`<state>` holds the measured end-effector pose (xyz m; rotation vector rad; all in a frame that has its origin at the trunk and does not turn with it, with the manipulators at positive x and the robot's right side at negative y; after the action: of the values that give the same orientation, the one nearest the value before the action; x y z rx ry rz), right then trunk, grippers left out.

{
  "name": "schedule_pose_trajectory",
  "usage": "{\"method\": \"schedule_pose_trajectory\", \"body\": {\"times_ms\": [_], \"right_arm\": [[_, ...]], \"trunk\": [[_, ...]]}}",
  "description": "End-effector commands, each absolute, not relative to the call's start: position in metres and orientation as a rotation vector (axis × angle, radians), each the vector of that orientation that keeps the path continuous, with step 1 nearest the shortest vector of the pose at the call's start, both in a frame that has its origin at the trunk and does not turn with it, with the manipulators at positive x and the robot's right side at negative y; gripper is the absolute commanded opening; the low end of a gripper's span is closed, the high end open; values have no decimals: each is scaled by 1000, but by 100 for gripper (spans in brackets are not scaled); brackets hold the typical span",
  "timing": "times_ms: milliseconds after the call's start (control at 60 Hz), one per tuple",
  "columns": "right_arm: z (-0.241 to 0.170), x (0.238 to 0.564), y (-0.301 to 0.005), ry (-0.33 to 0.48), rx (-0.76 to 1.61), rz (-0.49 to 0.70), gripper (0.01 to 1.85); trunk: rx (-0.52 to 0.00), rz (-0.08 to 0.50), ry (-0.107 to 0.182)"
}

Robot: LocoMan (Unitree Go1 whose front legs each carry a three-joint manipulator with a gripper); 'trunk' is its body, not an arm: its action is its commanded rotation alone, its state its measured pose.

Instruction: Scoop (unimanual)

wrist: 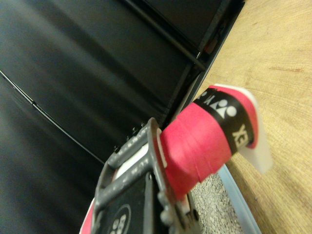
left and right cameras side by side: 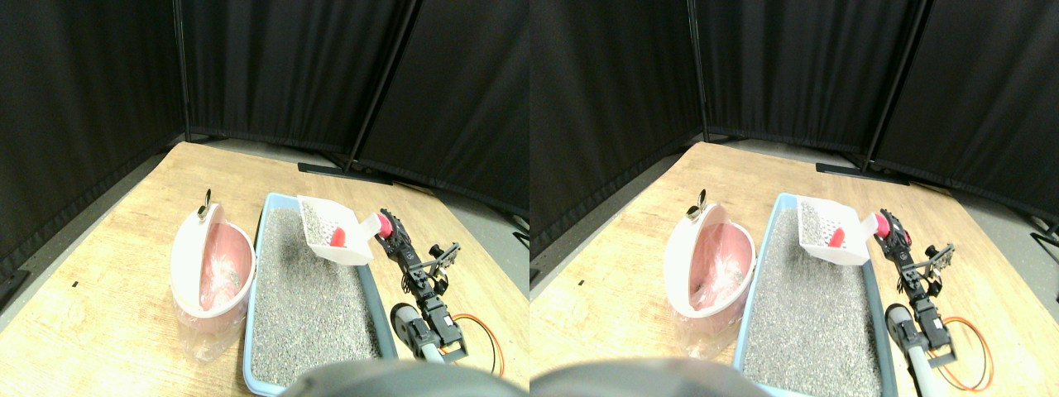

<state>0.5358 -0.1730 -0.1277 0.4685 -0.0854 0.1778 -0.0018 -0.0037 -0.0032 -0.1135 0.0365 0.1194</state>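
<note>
Item: my claw (left and right cameras side by side: pixel 385 228) pinching the scoop (left and right cameras side by side: pixel 335 232) by its red handle. Scoop lifted over tray (left and right cameras side by side: pixel 308 289); bin (left and right cameras side by side: pixel 212 266) lies at nine o'clock.

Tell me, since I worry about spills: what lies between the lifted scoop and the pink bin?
In the stereo pair view, only grey litter in the blue tray lies between scoop and pink bin.

Even overhead light, soft shadow under the scoop (left and right cameras side by side: pixel 335 234) on the litter (left and right cameras side by side: pixel 310 285), wide-angle bending at frame edges, wrist view close-up blurred
</note>
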Motion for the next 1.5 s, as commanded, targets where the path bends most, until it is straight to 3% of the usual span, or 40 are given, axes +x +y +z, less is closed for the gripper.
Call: {"method": "schedule_pose_trajectory", "body": {"times_ms": [17,333,917,1500], "right_arm": [[-115,536,-173,-155,583,152,5],[-120,539,-181,-176,908,7,5],[-118,535,-177,-134,1142,18,5],[-116,528,-173,-150,920,102,5]], "trunk": [[-130,122,40],[-127,121,41],[-131,124,40],[-133,127,39]]}}
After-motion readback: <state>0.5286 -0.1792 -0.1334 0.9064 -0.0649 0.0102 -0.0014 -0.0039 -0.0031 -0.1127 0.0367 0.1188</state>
